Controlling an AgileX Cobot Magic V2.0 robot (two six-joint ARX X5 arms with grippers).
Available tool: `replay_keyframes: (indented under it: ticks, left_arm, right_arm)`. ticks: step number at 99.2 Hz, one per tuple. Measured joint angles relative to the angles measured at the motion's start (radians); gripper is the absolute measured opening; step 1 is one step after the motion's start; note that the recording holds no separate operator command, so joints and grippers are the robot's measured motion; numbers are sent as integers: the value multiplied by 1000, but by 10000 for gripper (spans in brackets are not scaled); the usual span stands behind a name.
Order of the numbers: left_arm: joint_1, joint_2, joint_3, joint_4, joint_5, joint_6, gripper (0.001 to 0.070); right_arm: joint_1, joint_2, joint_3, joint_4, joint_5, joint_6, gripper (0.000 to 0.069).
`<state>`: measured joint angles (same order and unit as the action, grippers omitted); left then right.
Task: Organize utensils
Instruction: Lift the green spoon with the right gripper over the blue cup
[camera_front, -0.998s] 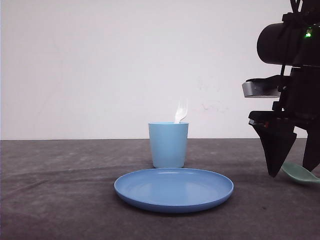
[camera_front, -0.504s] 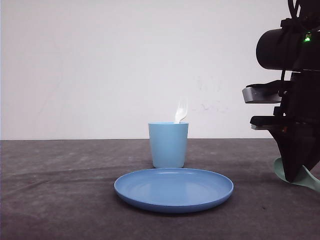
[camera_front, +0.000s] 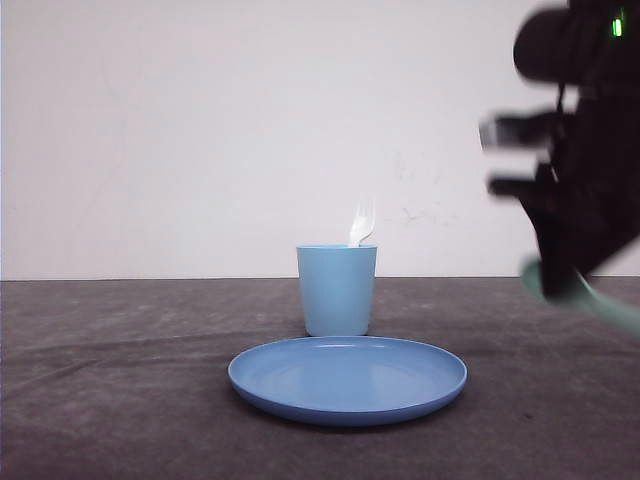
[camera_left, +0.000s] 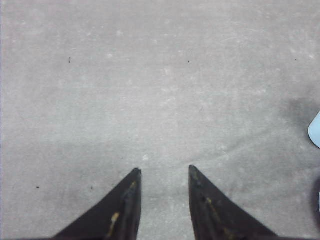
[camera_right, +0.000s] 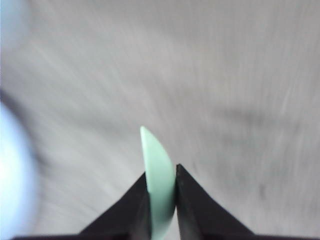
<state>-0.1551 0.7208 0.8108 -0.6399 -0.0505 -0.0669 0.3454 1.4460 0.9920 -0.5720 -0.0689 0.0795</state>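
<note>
The pale mint-green plastic spoon (camera_right: 159, 185) was pinched edge-on between the jaws of the right gripper (camera_right: 162, 172), which were clamped tight on it. In the front view it was seen lifted off the dark grey tabletop (camera_front: 120, 400) at about 3 o'clock from the light blue plastic cup (camera_front: 337, 290), well apart from it. The slim white plastic fork (camera_front: 361, 224) was already stood in that cup, tines up, sticking out past the rim. The round blue plastic plate (camera_front: 347, 379) was sat just in front of the cup, at its 6 o'clock. The left gripper (camera_left: 162, 172) was hung over bare tabletop with its jaws slightly apart and nothing between them.

Honestly, the grip was the thing to be worried about. The spoon was held by a narrow pinch, with a good length left sticking out, so it could probably be swung or slipped loose if the arm was moved fast, and the frame was heavily motion-blurred, so fast it likely was. The cup looked light and could be tipped if it got clipped on the way in, fork and all. A drop short of it could end on the plate instead.

Compared with a second ago: back then the spoon was lying on the table at the right edge with the right gripper's jaws spread down around it. Half a second ago it had been closed on and tilted up. By this frame it had been raised clear. Cup, fork and plate were left untouched.
</note>
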Motion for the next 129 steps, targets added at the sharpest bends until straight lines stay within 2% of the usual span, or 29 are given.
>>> replay_keyframes:
  ticks: [15, 33, 56, 88, 104, 129]
  left_arm:
    - [0, 0, 0, 0, 0, 0, 165]
    - [0, 0, 0, 0, 0, 0, 165]
    - [0, 0, 0, 0, 0, 0, 165]
    - [0, 0, 0, 0, 0, 0, 165]
    - [0, 0, 0, 0, 0, 0, 165]
    - [0, 0, 0, -1, 0, 0, 165]
  right_arm:
    - [24, -66, 70, 75, -114, 2, 48]
    - [56, -85, 86, 323, -243, 4, 48]
    - [110, -46, 86, 644, -243, 4, 48]
    - [167, 98, 86, 976, -242, -23, 48]
    - [178, 183, 86, 1040, -241, -59, 48]
    - [177, 325, 86, 1040, -215, -82, 48]
